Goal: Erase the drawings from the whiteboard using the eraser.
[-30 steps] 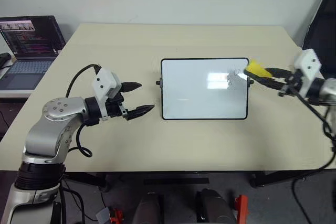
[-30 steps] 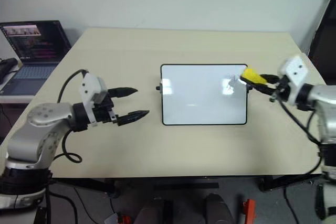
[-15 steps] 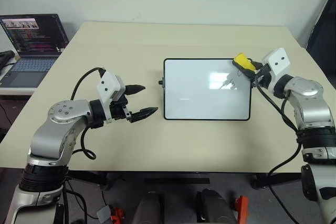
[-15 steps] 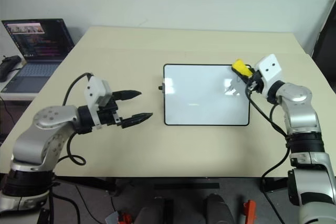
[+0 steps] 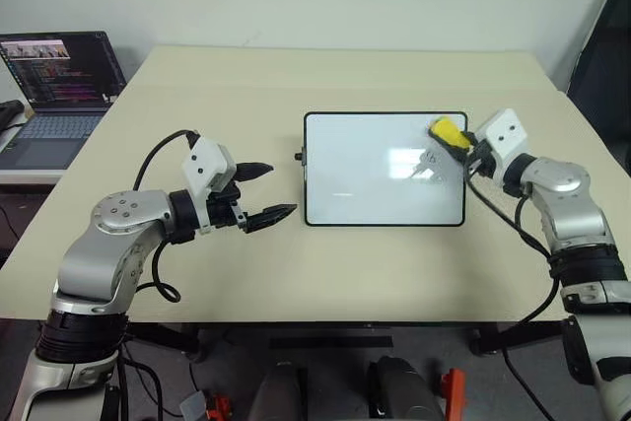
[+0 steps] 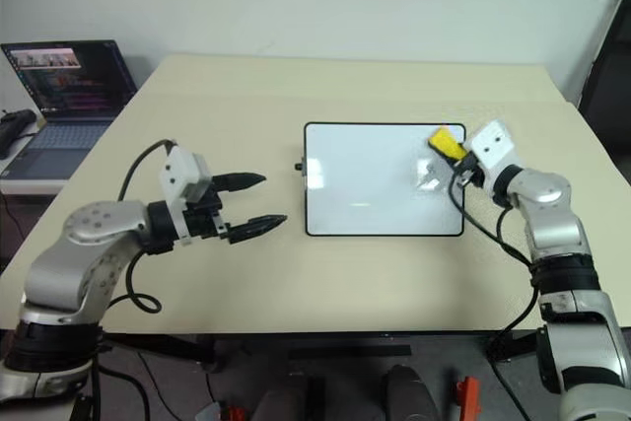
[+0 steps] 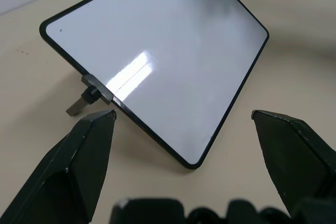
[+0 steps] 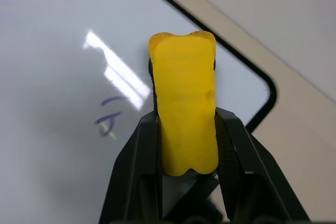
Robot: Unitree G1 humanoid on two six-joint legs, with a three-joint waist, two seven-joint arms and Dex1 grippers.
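Eraser [image 8: 185, 114]: small bright yellow block, soft-edged, with a shallow notch at each end so the outline pinches slightly in the middle. Its surface is matte and uniformly yellow. It is clamped between the two black fingers of the right gripper [image 5: 463, 144], whose jaws are closed tight against its long sides; roughly the far half of the block sticks out past the fingertips. The block sits over the whiteboard's far right corner; whether it touches the surface cannot be told.

Whiteboard [image 5: 365, 184]: rectangular, glossy white, thin black frame with rounded corners, a small black knob on the side nearer the left gripper. It rests on a pale beige table [image 5: 296, 263], between the two grippers. Light glares in pale streaks on the surface, close to the eraser.

Drawings [image 8: 109, 119]: two or three thin purple-blue strokes, short and curved, far smaller than the eraser. They lie on the board just beside the eraser's tip, on the side toward the board's centre, next to the glare streak.

Left gripper [image 5: 266, 191]: black fingers spread wide, nothing between them. It hovers just off the board's knob-side edge, apart from the frame, its fingers pointed toward the board.

Laptop [image 5: 54, 86]: open, screen lit, on a lower surface well beyond the left gripper, away from the board.
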